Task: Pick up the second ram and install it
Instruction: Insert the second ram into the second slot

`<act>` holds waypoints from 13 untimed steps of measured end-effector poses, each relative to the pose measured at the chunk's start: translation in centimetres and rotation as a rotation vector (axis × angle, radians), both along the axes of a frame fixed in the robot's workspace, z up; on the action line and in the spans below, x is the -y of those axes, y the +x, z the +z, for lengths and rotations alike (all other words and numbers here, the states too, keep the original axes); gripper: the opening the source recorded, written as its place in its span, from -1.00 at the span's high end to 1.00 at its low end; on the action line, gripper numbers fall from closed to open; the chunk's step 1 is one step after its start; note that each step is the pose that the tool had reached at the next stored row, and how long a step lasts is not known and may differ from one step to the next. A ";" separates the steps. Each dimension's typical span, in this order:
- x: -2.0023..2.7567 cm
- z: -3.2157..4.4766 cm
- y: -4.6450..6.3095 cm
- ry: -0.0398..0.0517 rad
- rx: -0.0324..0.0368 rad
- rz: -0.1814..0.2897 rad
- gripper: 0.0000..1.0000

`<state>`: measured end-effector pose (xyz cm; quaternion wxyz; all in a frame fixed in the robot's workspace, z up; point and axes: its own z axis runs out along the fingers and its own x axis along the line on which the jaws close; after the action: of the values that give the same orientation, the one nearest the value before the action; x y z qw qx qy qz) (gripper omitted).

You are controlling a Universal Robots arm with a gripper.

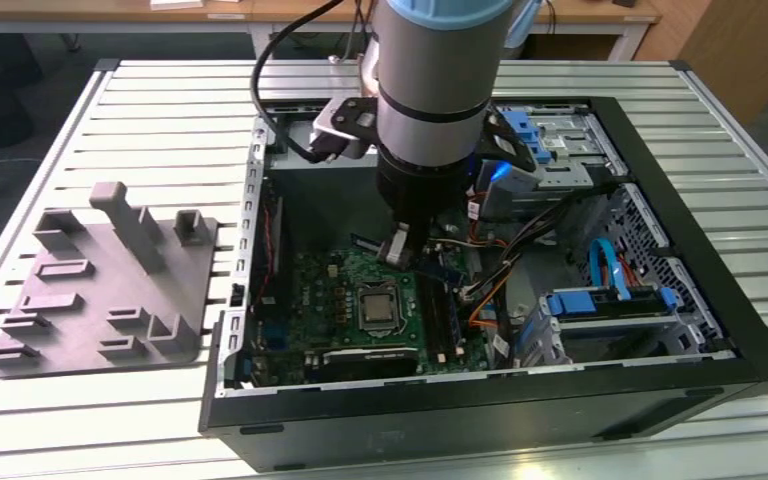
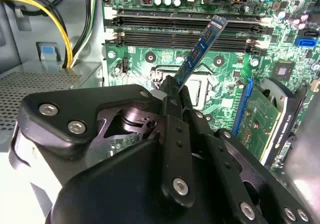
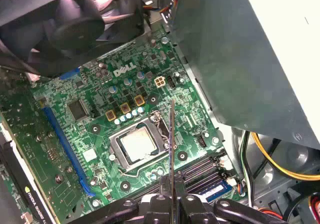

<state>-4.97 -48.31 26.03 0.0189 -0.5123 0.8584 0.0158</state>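
The second ram (image 2: pixel 202 47) is clamped by the jaws of the gripper (image 2: pixel 172 92), held tilted above the green motherboard (image 2: pixel 230 67).

Fixture (image 1: pixel 104 290) on table (image 1: pixel 171 110), at exterior view's left of open case (image 1: pixel 491 405). Motherboard (image 1: pixel 344 300) inside case; drive cages (image 1: pixel 611 300) to its right. Gripper (image 1: pixel 398 248) with second ram (image 2: pixel 202 47) in it, above motherboard.
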 end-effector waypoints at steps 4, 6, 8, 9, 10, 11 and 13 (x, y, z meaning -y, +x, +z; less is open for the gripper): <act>0.00 0.00 0.0 -0.0008 0.0000 -0.033 0.73; 0.00 0.01 0.0 -0.0012 -0.0001 -0.049 0.73; 0.00 0.00 0.0 -0.0015 0.0000 -0.066 0.73; 0.00 0.00 0.0 -0.0017 0.0000 -0.074 0.73; 0.00 0.00 0.0 -0.0020 0.0000 -0.083 0.73; 0.00 0.00 0.0 -0.0023 0.0000 -0.090 0.73; 0.00 0.00 0.1 -0.0030 0.0000 -0.107 0.73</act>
<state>-4.91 -48.31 26.03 0.0189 -0.4659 0.8846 0.0135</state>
